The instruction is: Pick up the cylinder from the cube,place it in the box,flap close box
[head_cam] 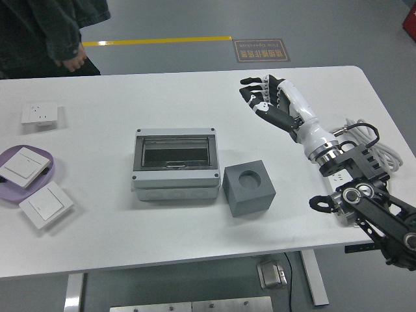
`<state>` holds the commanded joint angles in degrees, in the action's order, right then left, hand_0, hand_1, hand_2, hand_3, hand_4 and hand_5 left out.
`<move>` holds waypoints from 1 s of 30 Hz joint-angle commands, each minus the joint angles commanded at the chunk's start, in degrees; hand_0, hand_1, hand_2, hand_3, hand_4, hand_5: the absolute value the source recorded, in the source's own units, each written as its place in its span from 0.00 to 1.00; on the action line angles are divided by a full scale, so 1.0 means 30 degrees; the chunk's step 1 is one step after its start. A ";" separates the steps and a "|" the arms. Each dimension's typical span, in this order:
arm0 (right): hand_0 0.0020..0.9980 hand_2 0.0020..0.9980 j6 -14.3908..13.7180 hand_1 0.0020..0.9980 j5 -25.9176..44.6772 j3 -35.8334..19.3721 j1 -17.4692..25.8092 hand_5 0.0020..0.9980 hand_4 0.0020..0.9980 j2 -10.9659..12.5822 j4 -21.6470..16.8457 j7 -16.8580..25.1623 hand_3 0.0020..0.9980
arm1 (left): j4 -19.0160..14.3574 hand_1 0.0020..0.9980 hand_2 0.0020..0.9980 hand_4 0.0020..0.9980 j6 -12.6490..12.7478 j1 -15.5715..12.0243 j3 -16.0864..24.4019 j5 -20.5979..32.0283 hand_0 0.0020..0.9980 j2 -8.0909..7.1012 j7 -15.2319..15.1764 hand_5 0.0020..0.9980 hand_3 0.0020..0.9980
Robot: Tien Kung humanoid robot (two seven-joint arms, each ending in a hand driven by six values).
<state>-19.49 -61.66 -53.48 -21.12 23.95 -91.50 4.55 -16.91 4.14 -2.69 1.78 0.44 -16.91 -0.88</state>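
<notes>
- Your right hand (263, 97) is lifted over the far right part of the white table (162, 234), well apart from the work. Its fingers are spread and loose and hold nothing, which suits an arm with no grasp in hand.
- Your left arm does not show at all.
- The grey cube (249, 188) stands just right of the grey enclosure box (174, 164), close enough that a lift from one to the other is short. Its round socket on top is empty, so the cylinder is no longer seated there.
- You cannot see the cylinder anywhere. Through the tinted flap of the box only dim shapes show, so whether it lies inside cannot be told; that is the likeliest place, judging by the empty socket.
- The flap lies flat across the box's top, so the closing step looks done and the task looks complete or nearly so.
- The person (55, 32) stands at the far left corner, one hand hanging off the table's edge, touching nothing.
- Clutter is parked clear of the working lane: wall switches on a purple plate (45, 179) and another just beside it at the left, a wall socket (41, 114) far left, a power strip with coiled cable (377, 146) under your forearm.
</notes>
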 joint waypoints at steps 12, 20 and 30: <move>0.70 0.64 -0.0026 0.65 0.1967 -0.1380 0.0877 0.44 0.76 -0.0523 0.1950 0.1481 0.66 | 0.0004 0.63 0.60 0.69 -0.0023 -0.0059 0.0228 -0.0073 0.62 0.0057 -0.0118 0.24 0.62; 0.70 0.64 -0.0167 0.65 0.2680 -0.1240 0.1100 0.44 0.75 -0.0646 0.2443 0.1964 0.66 | -0.0024 0.63 0.60 0.69 -0.0072 0.0245 0.0178 -0.0086 0.62 -0.0149 -0.0061 0.24 0.62; 0.71 0.64 -0.0577 0.66 0.3078 -0.1570 0.1723 0.44 0.75 -0.0784 0.2534 0.2497 0.65 | -0.0003 0.63 0.60 0.69 -0.0086 0.0208 0.0117 -0.0068 0.62 -0.0344 -0.0055 0.24 0.62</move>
<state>-21.23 -52.43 -58.18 -15.95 21.60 -83.90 12.04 -16.92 3.88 -2.06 2.13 0.24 -17.95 -1.04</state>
